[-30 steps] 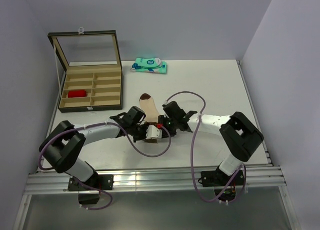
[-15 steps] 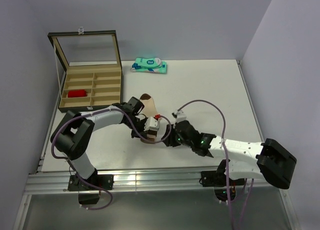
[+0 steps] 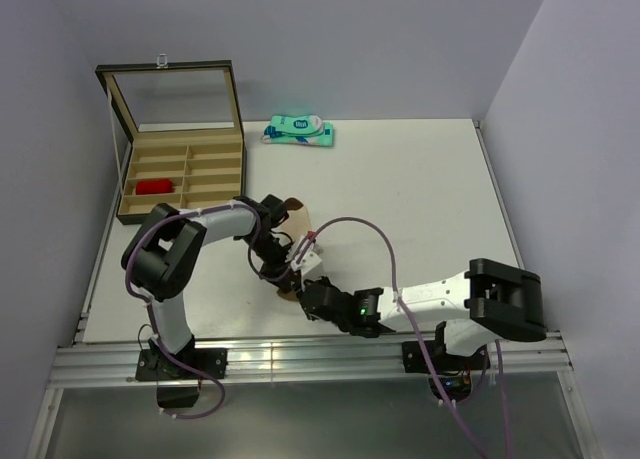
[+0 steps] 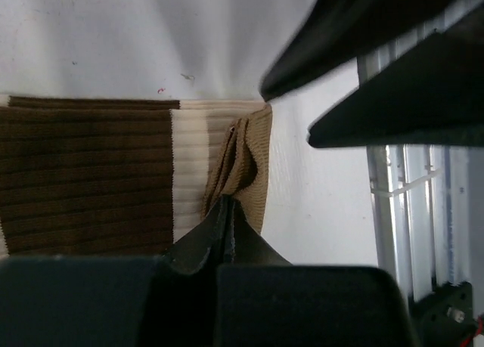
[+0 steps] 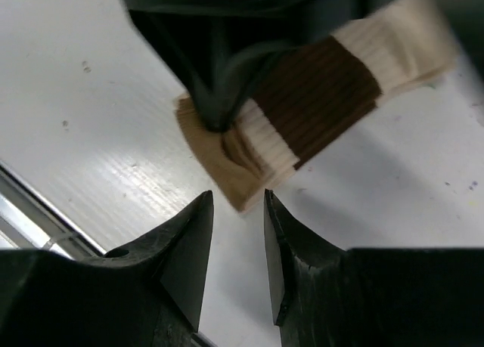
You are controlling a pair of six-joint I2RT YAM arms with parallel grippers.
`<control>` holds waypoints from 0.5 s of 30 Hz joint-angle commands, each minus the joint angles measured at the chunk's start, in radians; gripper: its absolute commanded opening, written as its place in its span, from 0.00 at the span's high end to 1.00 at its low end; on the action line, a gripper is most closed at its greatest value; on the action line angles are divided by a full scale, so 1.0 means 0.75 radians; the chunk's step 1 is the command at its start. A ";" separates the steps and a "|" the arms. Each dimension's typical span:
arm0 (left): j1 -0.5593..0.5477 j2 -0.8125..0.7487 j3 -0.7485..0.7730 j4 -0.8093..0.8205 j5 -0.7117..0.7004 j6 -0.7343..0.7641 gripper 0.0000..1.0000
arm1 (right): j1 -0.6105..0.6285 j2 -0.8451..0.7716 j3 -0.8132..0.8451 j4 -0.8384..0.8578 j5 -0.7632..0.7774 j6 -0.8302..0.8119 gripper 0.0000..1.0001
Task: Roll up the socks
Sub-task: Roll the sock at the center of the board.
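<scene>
Since the earlier frame the right arm has swung low along the near edge of the worktop (image 3: 430,189), and the left arm (image 3: 180,217) has folded tighter. One red sock (image 3: 155,187) lies in a left compartment of the box. Right of the box, the left fingers (image 4: 227,211) are pinched tight on the tan cuff of the beige sock (image 3: 298,217). Further right, the right fingers (image 3: 305,297) stand partly apart, holding nothing, just short of that cuff.
</scene>
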 commanded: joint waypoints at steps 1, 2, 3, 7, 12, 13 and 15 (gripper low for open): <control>-0.002 0.103 0.018 -0.172 -0.084 0.013 1.00 | 0.076 0.054 0.116 0.117 -0.002 -0.195 0.60; -0.002 0.113 0.024 -0.182 -0.084 0.018 1.00 | 0.086 0.058 0.135 0.111 0.000 -0.203 0.60; 0.000 0.119 0.026 -0.195 -0.078 0.022 1.00 | 0.097 0.062 0.145 0.091 0.018 -0.205 0.60; 0.006 0.156 0.051 -0.258 -0.071 0.067 1.00 | 0.140 0.054 0.186 0.040 -0.022 -0.228 0.60; 0.008 0.180 0.063 -0.309 -0.065 0.097 1.00 | 0.162 0.131 0.235 -0.003 -0.061 -0.254 0.61; 0.008 0.189 0.065 -0.317 -0.063 0.097 1.00 | 0.164 0.156 0.247 -0.009 -0.075 -0.262 0.61; 0.008 0.197 0.069 -0.330 -0.061 0.104 1.00 | 0.166 0.172 0.256 -0.009 -0.088 -0.267 0.62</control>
